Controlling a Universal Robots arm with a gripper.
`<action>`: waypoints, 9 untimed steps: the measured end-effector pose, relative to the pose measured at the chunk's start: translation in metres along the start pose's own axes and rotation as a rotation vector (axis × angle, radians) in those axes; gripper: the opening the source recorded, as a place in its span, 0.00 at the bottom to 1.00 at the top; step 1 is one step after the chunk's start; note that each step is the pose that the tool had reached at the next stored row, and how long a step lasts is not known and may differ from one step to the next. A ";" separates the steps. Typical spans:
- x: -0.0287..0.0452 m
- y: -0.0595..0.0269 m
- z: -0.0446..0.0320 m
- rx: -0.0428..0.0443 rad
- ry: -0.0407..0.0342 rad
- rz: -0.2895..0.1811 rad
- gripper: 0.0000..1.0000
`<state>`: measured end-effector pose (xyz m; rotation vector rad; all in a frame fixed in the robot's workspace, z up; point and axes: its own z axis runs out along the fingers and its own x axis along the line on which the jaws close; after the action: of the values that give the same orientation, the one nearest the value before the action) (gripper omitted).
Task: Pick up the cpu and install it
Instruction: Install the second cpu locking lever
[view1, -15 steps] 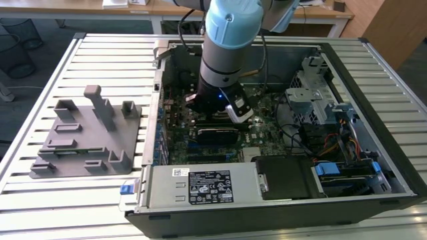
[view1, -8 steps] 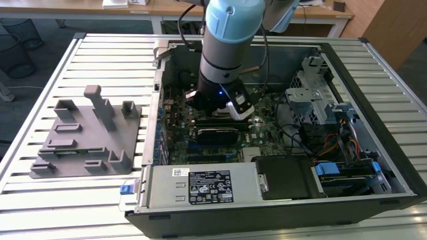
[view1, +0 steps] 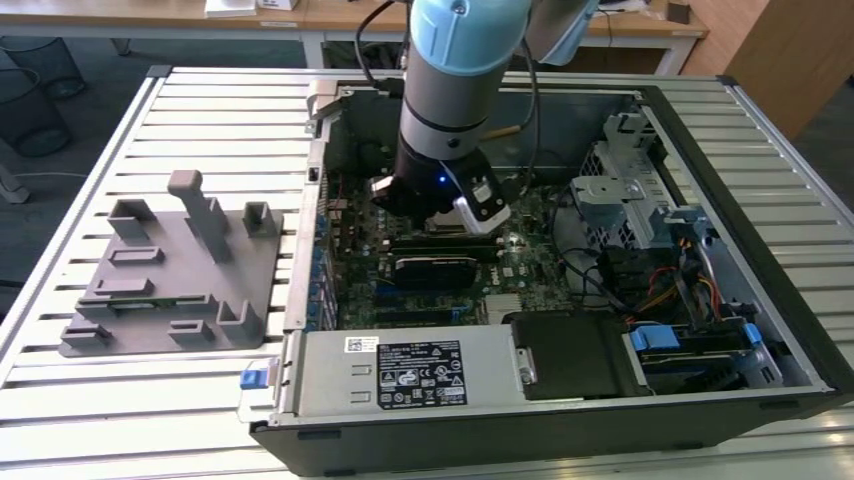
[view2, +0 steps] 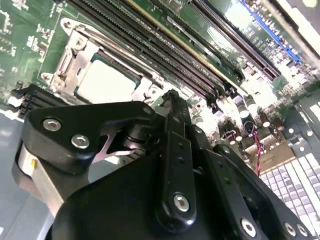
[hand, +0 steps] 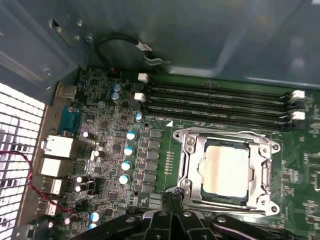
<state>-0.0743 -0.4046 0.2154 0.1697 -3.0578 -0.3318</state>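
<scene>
Slatted metal makes up the counter (view1: 80, 390) you are working over, and an open computer case (view1: 747, 120) lies flat on it. Your cpu (hand: 226, 168) is already sitting inside the metal socket frame (hand: 267, 175) on the green motherboard (hand: 165, 145) — its pale shiny top faces up, and it also shows as a bright square in the second wrist view (view2: 106, 82). Nothing touches it.

Your tool (hand: 172, 199) hangs just beside the socket frame's edge, apart from the cpu; in the second wrist view (view2: 172, 97) its black fingers (view2: 176, 140) lie pressed together with nothing between them, so it is closed and empty. In the exterior view the arm (view1: 461, 70) reaches down into the middle of the case, with the tool low over the board.

Along one side of the socket run four long memory slots (hand: 215, 100). Round capacitors (hand: 129, 150) stand on the socket's other side, near the rear ports (hand: 55, 147).

Outside the case, toward the exterior view's left, a grey plastic fixture block (view1: 174, 280) with posts rests on the counter — well apart from the tool.
</scene>
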 end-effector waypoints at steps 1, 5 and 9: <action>0.0002 0.0008 -0.0031 0.0000 -0.0012 0.000 0.11; 0.0007 0.0017 -0.0069 -0.0018 -0.0044 -0.001 0.11; 0.0011 0.0035 -0.0150 -0.0019 -0.0044 -0.001 0.11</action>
<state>-0.0747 -0.4044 0.2309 0.1707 -3.0617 -0.3355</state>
